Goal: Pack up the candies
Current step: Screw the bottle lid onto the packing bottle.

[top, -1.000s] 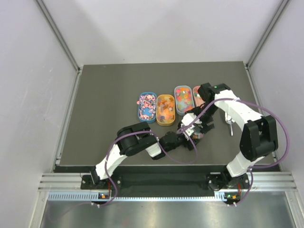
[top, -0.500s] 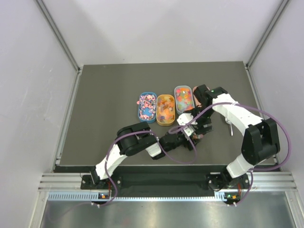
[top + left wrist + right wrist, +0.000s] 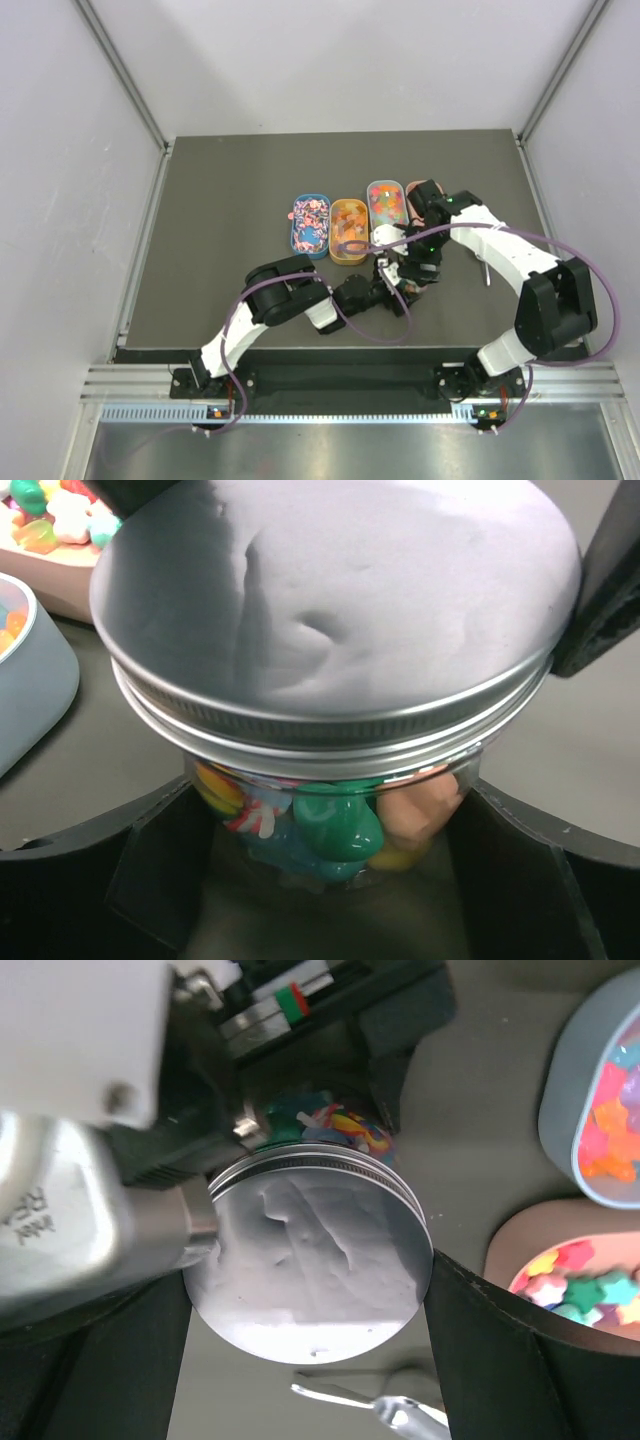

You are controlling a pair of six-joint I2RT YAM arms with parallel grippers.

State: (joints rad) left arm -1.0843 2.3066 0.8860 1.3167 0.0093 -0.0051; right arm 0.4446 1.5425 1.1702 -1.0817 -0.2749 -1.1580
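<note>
Jar: the clear jar (image 3: 440,810) stood on the table (image 3: 230,200), in the near half and a little right of the middle, with its screw lid (image 3: 330,610) lying on the mouth and looking slightly tilted.
Left pincer: the left pincer (image 3: 330,820) was closed around the jar's body, a finger pressed to each side, steadying it.
Right pincer: the right pincer (image 3: 308,1280) was closed across the lid, a finger at each edge of the rim.
Candies: a mixed heap of candies (image 3: 345,830) already sat inside the jar. The rest lay in the blue tray (image 3: 309,197), the orange tray (image 3: 348,261), the grey tray (image 3: 385,182) and the pink tray (image 3: 505,1250), lined up across the middle of the table.
Scoop: the metal scoop (image 3: 485,265) lay unused toward the right edge.
Just changed: within the last second the right arm's elbow had swung out toward the right edge and its wrist had turned above the jar. The jar and the left arm had barely shifted.
Meaning: to me that looked like a twist on the lid. With sweets already inside, I took it for closing up, though I could not rule out opening.
Watch for: a tilted lid could cross-thread.
</note>
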